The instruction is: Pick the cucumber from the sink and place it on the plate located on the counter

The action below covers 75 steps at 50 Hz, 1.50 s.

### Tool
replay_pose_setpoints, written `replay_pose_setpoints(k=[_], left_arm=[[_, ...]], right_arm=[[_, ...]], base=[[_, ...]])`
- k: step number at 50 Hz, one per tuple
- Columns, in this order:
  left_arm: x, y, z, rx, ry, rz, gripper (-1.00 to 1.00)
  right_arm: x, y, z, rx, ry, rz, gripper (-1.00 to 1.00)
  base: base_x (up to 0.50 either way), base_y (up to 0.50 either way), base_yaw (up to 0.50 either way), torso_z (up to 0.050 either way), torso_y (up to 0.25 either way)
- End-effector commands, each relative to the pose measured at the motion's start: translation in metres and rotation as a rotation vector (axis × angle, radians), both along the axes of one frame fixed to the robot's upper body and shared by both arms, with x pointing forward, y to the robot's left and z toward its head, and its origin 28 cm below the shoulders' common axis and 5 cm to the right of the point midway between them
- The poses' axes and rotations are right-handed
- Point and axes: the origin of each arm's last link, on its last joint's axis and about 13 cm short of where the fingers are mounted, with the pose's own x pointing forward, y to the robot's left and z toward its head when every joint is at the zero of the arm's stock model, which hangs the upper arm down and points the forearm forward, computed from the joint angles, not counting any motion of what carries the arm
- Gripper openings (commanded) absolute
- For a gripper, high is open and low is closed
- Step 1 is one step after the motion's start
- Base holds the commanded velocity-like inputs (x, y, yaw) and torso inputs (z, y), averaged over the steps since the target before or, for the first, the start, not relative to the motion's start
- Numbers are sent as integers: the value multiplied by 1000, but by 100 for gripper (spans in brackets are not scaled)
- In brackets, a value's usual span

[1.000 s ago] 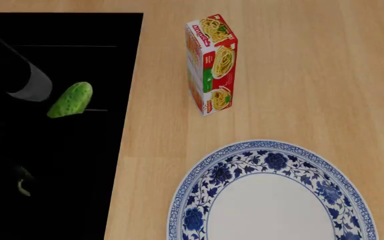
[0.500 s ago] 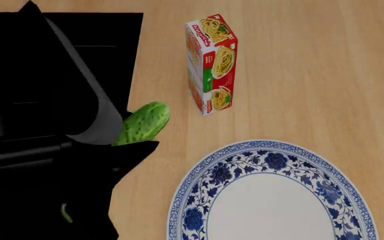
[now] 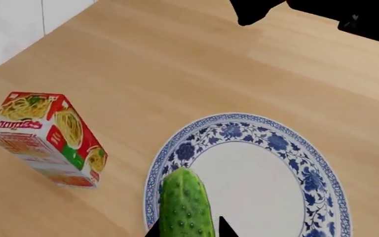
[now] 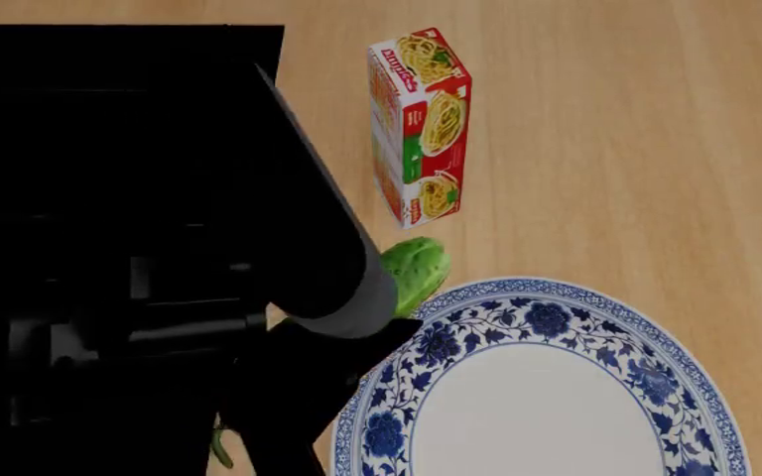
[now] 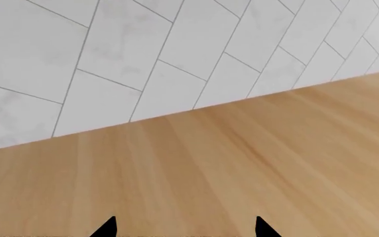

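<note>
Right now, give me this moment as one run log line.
phase: carry to plate | left gripper: shut on cucumber | cucumber: over plate rim, not released | right gripper: open, idle over counter

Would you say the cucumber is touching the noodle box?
Apart. The left wrist view shows bare counter between the cucumber and the noodle box.

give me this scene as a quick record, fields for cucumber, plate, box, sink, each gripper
cucumber: held in the left gripper, above the plate's far-left rim, not yet set down
plate: white centre bare, blue floral rim, on the counter
noodle box: upright on counter beyond the plate
sink: mostly hidden by the left arm
left gripper: jaws shut on cucumber
right gripper: jaws apart, holding nothing, over bare counter
</note>
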Motion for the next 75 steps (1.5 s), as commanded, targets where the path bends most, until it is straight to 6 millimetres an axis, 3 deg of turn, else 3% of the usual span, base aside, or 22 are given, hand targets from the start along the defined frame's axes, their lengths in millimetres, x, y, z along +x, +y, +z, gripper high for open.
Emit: replay_pose_setpoints(k=[1, 11, 34, 75], left_arm=[[5, -19, -2, 22, 5, -30, -100], [9, -37, 1, 12, 9, -59, -100], [24, -69, -15, -15, 39, -74, -100], [35, -92, -48, -1, 90, -73, -100]], right_arm=[[0, -2, -3, 7, 4, -1, 100], [-1, -2, -2, 4, 5, -2, 100], [-1, -4, -8, 12, 11, -8, 100], [4, -6, -15, 22, 22, -11, 100]], base=[[0, 0, 0, 0, 0], [0, 0, 0, 0, 0], [0, 0, 0, 0, 0], [0, 0, 0, 0, 0]])
